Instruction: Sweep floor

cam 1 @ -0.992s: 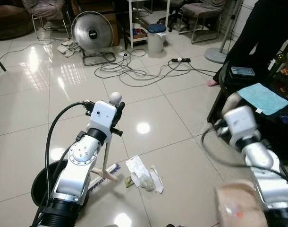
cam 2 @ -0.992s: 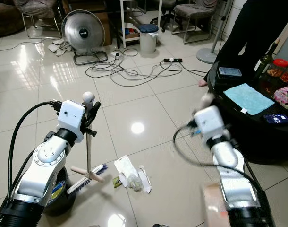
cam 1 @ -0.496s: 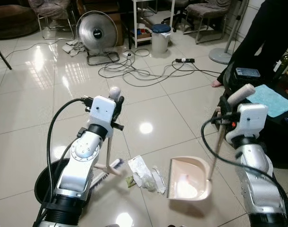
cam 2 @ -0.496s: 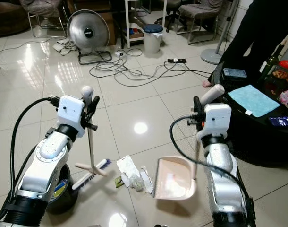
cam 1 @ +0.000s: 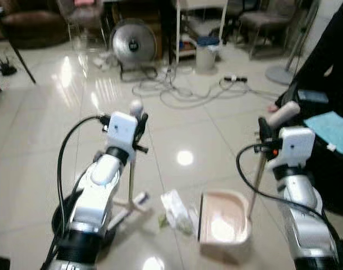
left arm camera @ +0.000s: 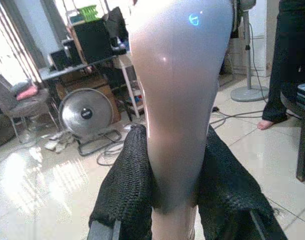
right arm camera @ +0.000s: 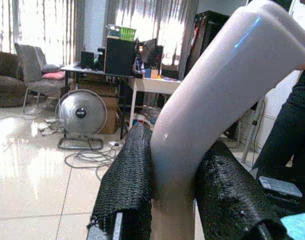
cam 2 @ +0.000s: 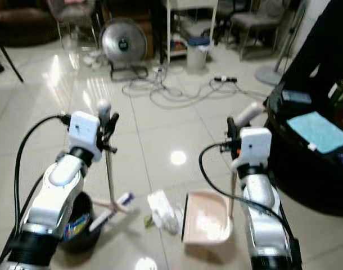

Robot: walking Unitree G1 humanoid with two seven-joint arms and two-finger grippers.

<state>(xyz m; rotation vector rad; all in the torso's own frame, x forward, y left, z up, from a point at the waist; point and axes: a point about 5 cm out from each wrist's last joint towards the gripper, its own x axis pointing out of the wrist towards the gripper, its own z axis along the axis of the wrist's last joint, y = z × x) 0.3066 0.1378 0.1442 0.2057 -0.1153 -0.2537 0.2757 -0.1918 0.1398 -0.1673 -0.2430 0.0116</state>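
My left gripper (cam 1: 139,125) is shut on the pale handle (left arm camera: 180,90) of a small broom (cam 1: 130,174), whose bristle head (cam 1: 136,200) rests on the floor tiles. My right gripper (cam 1: 265,128) is shut on the curved handle (right arm camera: 212,95) of a cream dustpan (cam 1: 222,219), which sits flat on the floor. Between brush and pan lies a heap of crumpled white wrappers and scraps (cam 1: 176,211), just left of the pan's open edge.
A black bin (cam 2: 81,222) stands by my left arm. A dark low table (cam 1: 329,146) with a blue cloth (cam 1: 332,122) is at right, a person in black (cam 1: 329,50) beside it. Cables (cam 1: 188,93), a fan heater (cam 1: 133,44) and a small bucket (cam 1: 207,52) lie farther off.
The whole view has shifted and blurred, so the camera has moved. The dustpan and broom stay beside the litter, in about the same places as half a second ago.
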